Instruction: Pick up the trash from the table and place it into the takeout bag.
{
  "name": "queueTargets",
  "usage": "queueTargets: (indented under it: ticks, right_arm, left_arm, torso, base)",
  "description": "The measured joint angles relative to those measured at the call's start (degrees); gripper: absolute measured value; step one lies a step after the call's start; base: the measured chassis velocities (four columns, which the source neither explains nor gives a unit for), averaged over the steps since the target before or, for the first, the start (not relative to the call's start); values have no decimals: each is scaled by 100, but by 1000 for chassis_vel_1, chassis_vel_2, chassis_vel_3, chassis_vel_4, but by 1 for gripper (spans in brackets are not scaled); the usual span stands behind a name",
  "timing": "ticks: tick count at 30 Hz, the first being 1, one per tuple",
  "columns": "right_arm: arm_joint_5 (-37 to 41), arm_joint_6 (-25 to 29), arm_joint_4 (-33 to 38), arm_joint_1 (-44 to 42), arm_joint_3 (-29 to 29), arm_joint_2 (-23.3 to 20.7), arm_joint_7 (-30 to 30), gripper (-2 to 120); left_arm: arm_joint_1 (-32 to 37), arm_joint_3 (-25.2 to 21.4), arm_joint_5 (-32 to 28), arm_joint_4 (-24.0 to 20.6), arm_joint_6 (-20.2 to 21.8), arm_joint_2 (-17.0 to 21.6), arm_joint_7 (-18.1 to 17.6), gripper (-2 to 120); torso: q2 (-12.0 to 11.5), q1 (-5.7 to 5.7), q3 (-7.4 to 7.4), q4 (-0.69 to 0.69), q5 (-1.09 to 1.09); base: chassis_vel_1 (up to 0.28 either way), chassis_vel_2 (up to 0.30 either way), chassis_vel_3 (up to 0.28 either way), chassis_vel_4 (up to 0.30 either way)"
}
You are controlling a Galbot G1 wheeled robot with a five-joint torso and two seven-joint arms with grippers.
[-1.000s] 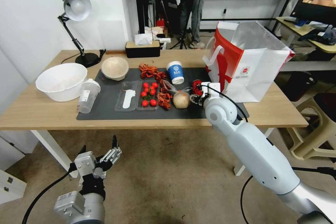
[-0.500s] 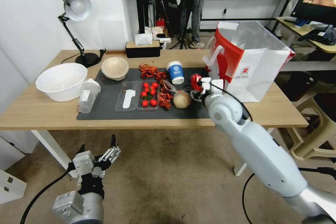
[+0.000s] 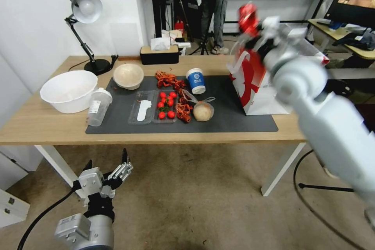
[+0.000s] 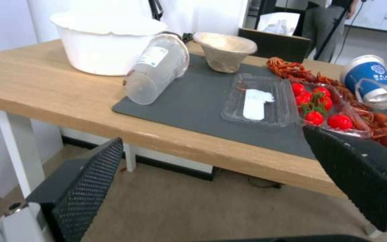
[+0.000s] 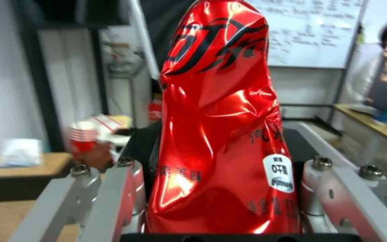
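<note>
The right gripper is squeezing the crushed red can, standing upright, near the top of the frame. The takeout bag is waiting just below it. The left gripper is hanging spread wide, lower left.

Layout of the table. A mat covers its middle; the takeout bag stands on the mat's right end. On the mat, from left: a lidded cup lying on its side, a bowl behind it, a tray, tomatoes, a plastic bag, with a paper cup behind. A basin sits left of the mat, a lamp behind it. The right gripper holds a can above the takeout bag; the left gripper hangs in front of the table.
</note>
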Motion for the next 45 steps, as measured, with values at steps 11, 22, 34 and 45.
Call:
queueTargets:
  ticks: [11,22,34,45]
  right_arm:
    - [-85,-3,-224,-225,112,-38,-180,77]
    - [17,66,117,-403,182,-82,-248,100]
    - [868,432,1272,-851,266,-508,-465,100]
    - [449,1405,2147,-2705,675,-813,-1225,100]
  left_arm:
    - [81,-11,99,-20,5,-10,-64,100]
    - [121,-19,107,-95,9,-27,-73,100]
    - [227,-5,190,-121,13,20,-63,100]
    - [159,-76,76,-125,13,77,-5,100]
  torso:
    - [0,-1,0,1,-2]
    - [0,0,0,1,-2]
    - [0,0,0,2,-4]
    - [1,0,-1,-1,-2]
  base:
    - [0,0,0,0]
    - [0,0,0,0]
    - [0,0,0,0]
    - [0,0,0,0]
